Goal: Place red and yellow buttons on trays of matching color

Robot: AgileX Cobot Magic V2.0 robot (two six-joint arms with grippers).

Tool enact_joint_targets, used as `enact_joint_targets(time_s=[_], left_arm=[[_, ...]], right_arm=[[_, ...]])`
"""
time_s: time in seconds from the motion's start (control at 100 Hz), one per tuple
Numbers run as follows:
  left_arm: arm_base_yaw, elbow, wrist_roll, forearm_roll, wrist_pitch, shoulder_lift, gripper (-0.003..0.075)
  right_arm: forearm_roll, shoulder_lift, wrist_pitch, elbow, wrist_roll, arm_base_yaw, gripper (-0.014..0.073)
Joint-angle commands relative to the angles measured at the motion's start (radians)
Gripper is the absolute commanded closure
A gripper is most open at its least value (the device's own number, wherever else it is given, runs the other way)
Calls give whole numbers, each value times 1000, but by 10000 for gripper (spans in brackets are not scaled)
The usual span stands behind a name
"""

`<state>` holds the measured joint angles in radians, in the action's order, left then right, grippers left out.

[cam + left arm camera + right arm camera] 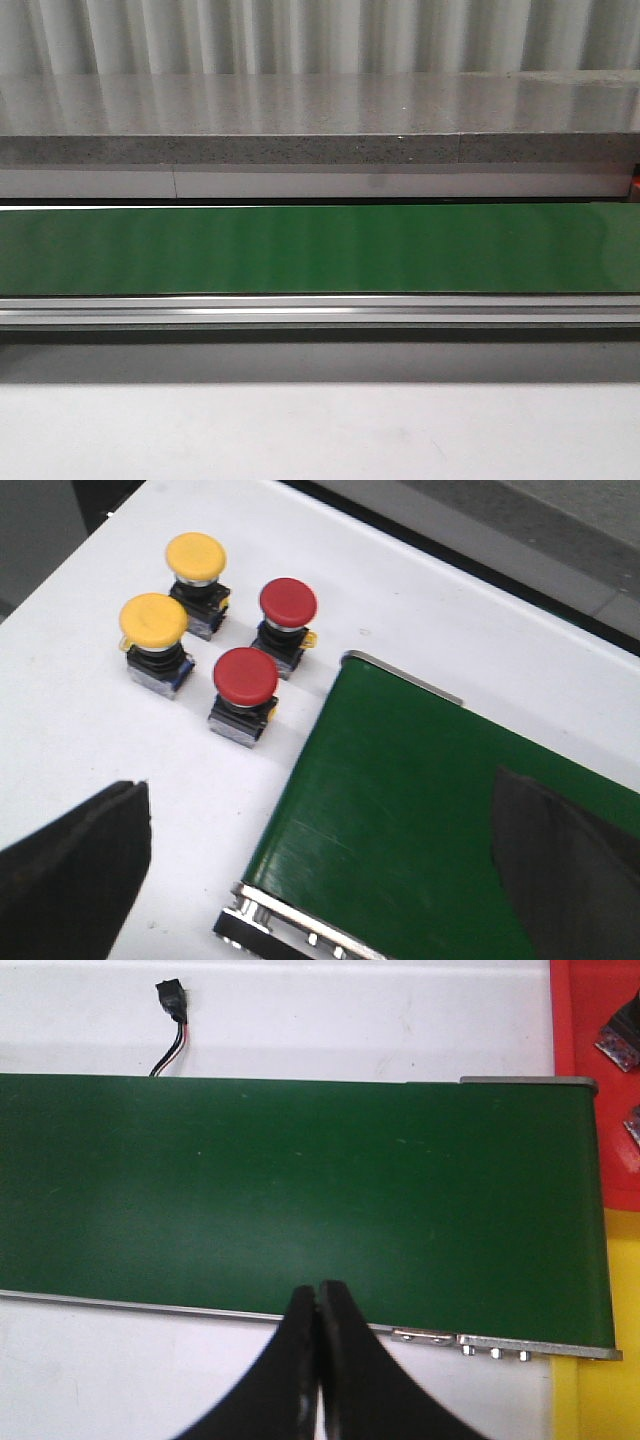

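Four mushroom-head buttons, two yellow [175,590], two red [266,640], clustered beside green belt [420,810]. Left end effector [320,850] wide open, empty; right end effector [318,1305] closed, empty. Tight spacing risks knocking neighbours.

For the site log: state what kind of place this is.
Probably an industrial sorting test bench: a green conveyor belt in a metal frame, push buttons, yellow and red, standing on the white table, and a red tray and a yellow tray at the belt's end.
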<state>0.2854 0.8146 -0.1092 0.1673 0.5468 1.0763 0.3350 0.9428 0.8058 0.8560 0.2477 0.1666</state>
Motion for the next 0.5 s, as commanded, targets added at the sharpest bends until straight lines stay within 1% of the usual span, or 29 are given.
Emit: enact_joint_targets(time_s=[0.0,0.23,0.49], left_arm=[[30,73,-11,30,-68,85,71],[65,182,-11,38,-72,336,71],[65,270,-11,46,-78,526,71]], right_arm=[[14,-14,-43,24,10,-1,661],[14,-14,-43,24,10,-1,661],[14,-14,-43,24,10,-1,661]])
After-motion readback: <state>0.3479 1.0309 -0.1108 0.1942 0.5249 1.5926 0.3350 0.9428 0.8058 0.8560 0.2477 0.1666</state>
